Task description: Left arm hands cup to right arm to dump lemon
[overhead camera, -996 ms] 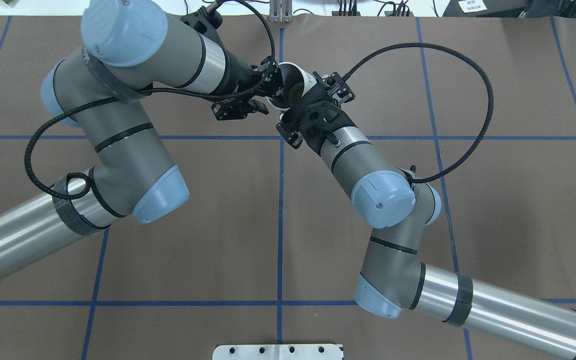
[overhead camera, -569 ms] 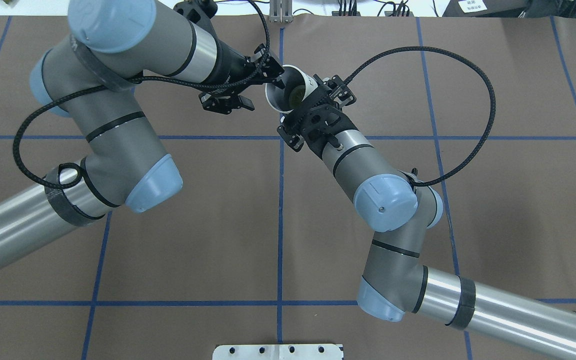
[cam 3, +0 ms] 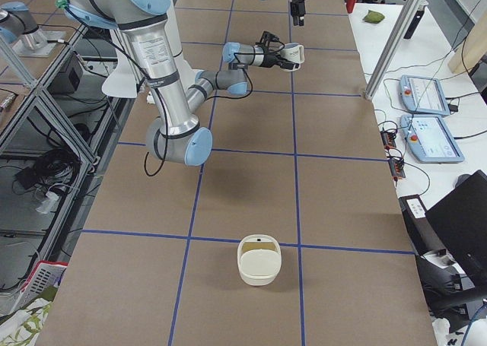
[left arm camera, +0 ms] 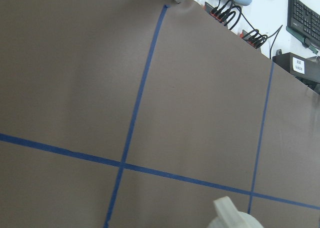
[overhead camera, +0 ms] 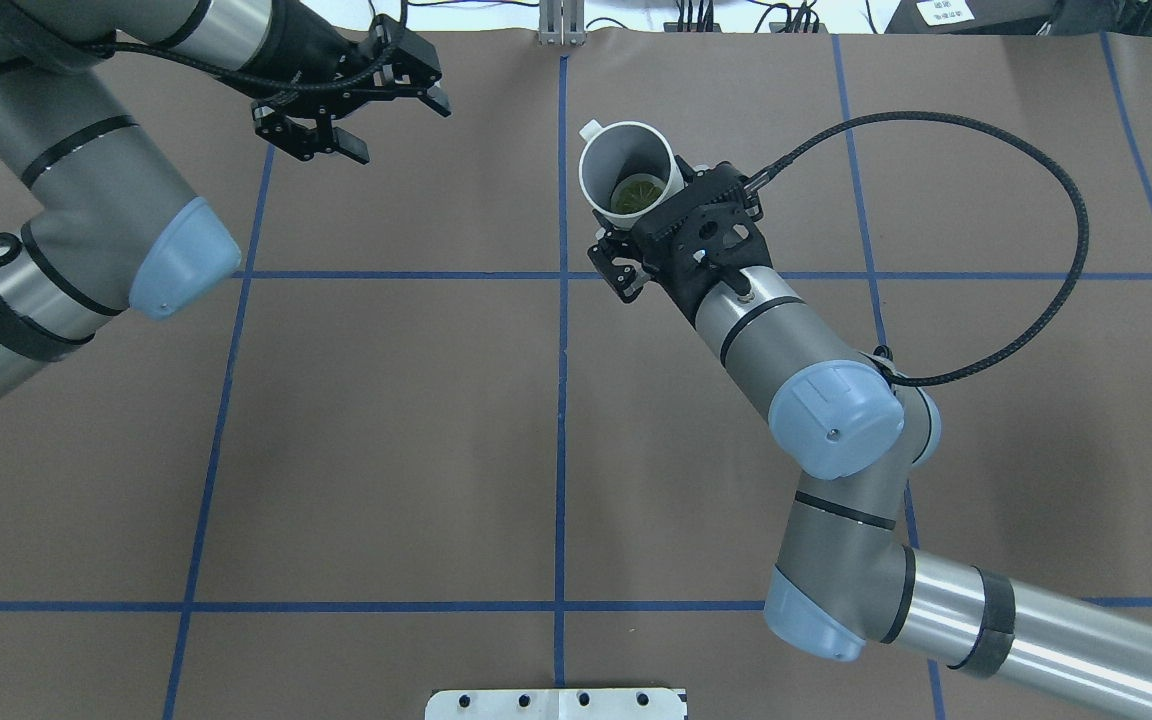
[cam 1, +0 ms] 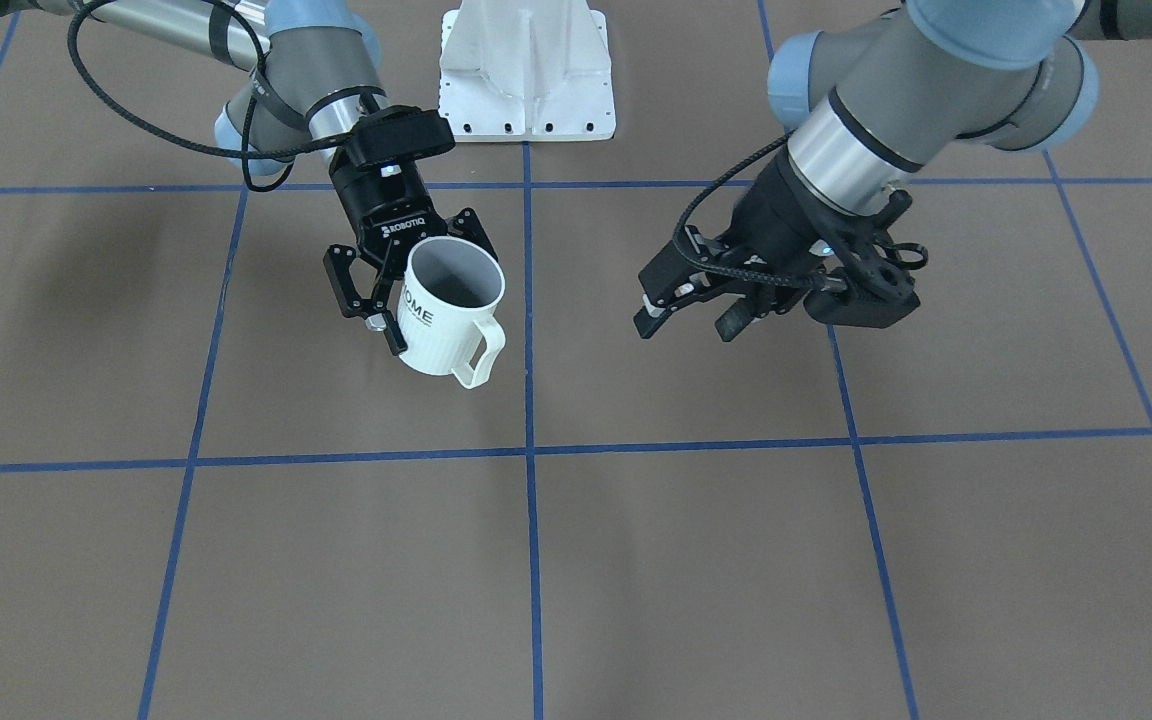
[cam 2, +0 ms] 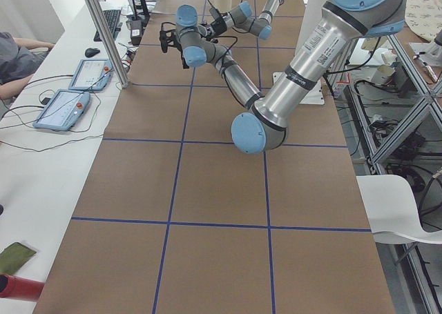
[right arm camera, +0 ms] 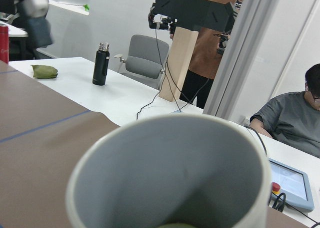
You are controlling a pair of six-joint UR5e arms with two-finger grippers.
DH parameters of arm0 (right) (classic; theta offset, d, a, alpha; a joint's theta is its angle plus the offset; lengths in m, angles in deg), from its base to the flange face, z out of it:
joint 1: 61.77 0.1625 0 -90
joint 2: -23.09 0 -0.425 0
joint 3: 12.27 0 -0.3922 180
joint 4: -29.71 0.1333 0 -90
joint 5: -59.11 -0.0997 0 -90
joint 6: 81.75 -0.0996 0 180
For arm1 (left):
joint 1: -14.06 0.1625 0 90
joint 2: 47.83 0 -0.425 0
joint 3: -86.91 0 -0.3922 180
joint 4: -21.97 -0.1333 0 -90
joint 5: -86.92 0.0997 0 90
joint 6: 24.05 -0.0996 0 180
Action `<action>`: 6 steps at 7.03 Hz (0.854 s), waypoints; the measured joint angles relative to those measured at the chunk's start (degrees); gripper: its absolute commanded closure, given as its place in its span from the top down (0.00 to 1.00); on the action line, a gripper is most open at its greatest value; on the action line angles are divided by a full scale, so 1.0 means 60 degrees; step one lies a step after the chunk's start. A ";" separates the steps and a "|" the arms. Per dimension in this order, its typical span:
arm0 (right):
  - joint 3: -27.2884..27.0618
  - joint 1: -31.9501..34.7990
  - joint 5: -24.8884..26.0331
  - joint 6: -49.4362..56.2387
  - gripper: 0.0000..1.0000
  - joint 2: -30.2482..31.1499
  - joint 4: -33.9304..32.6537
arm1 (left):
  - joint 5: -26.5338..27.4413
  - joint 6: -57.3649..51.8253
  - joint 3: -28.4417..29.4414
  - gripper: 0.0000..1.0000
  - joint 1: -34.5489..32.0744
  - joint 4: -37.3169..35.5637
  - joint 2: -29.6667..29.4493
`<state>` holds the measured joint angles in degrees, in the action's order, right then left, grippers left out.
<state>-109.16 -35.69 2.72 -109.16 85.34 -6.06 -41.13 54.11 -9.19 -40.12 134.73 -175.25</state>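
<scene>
The white cup [cam 1: 436, 330] with "HOME" lettering hangs above the table in my right gripper [cam 1: 436, 295], the ROBOTIQ one, which is shut on its sides. The cup is nearly upright, its handle pointing away from the robot. In the overhead view the cup [overhead camera: 604, 170] shows a yellow-green lemon slice [overhead camera: 637, 192] at its bottom. My left gripper [cam 1: 686, 325] is open and empty, well apart from the cup, and it also shows in the overhead view [overhead camera: 402, 130]. The cup's rim [right arm camera: 170, 138] fills the right wrist view. Its handle [left arm camera: 230, 214] shows at the bottom edge of the left wrist view.
A white mounting plate [cam 1: 526, 70] sits at the robot's side of the table. A white container [cam 3: 259, 260] stands on the brown mat near the table's right end. Blue tape lines [overhead camera: 561, 400] grid the mat. Operators sit beyond the far edge [right arm camera: 295, 123].
My left gripper has drawn away from the cup, far to the left. My right gripper keeps the cup and has shifted it slightly right and turned it more upright.
</scene>
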 measured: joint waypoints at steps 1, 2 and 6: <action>-0.0010 0.0271 -0.0186 -0.0479 0.12 0.0067 -0.0029 | -0.0061 -0.1149 0.0017 1.00 -0.0225 -0.0573 0.0185; -0.0021 0.0518 -0.0351 -0.0873 0.12 0.0194 -0.0092 | -0.0084 -0.2482 -0.0002 1.00 -0.0491 -0.1382 0.0327; -0.0399 0.1453 -0.1103 -0.2586 0.09 0.0681 -0.1680 | -0.0089 -0.8101 -0.0017 1.00 -0.1849 -0.3705 0.1386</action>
<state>-111.56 -26.98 -3.90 -124.68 89.42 -16.15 -41.66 5.50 -9.29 -51.21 112.50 -166.93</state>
